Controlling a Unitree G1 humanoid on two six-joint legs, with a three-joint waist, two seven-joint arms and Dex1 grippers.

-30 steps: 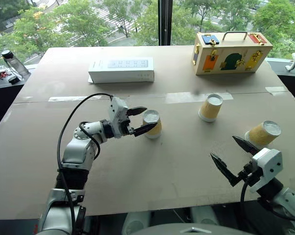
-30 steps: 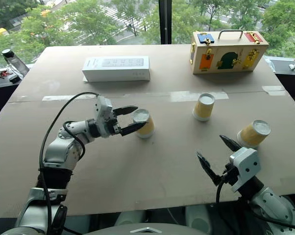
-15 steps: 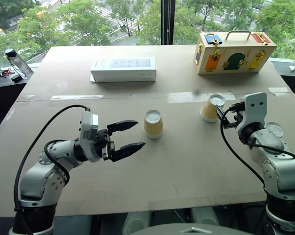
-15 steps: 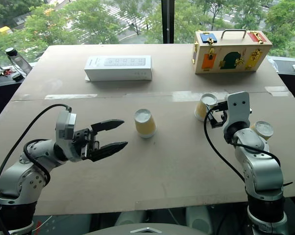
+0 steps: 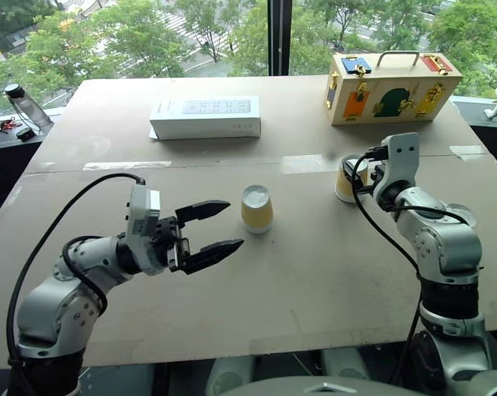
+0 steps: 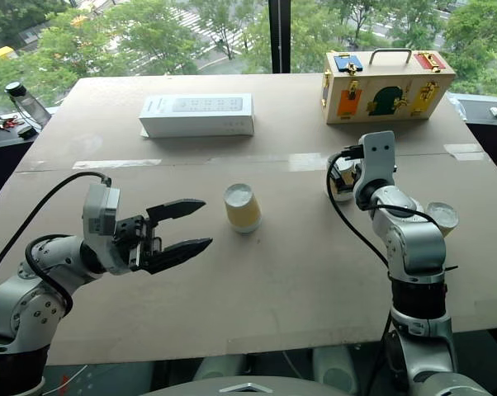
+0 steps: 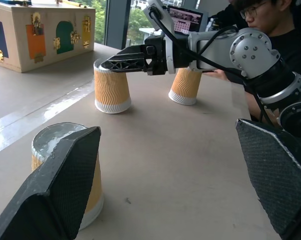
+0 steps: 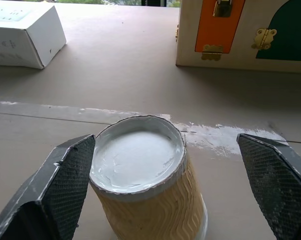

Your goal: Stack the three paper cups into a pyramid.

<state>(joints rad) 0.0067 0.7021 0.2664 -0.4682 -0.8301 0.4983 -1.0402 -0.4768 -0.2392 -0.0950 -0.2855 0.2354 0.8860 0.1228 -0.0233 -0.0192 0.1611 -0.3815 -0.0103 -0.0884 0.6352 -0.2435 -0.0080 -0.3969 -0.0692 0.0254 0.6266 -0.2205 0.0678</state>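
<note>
Left gripper [image 5: 218, 224], spread, is now sitting withdrawn from the center cup [image 5: 256, 208]. Right gripper [image 8: 165, 185], spread, is now straddling the right-center cup [image 8: 145, 185], having advanced.

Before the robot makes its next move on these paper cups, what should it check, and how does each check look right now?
1. Right gripper open around the right-middle cup: ok, one finger either side, not touching.
2. Left gripper open and apart from the centre cup: ok.
3. All three cups upside down on the table, including the far-right cup: ok.
4. White box and wooden case away from the cups: ok.
5. Pyramid begun: not ok, cups stand apart.
</note>
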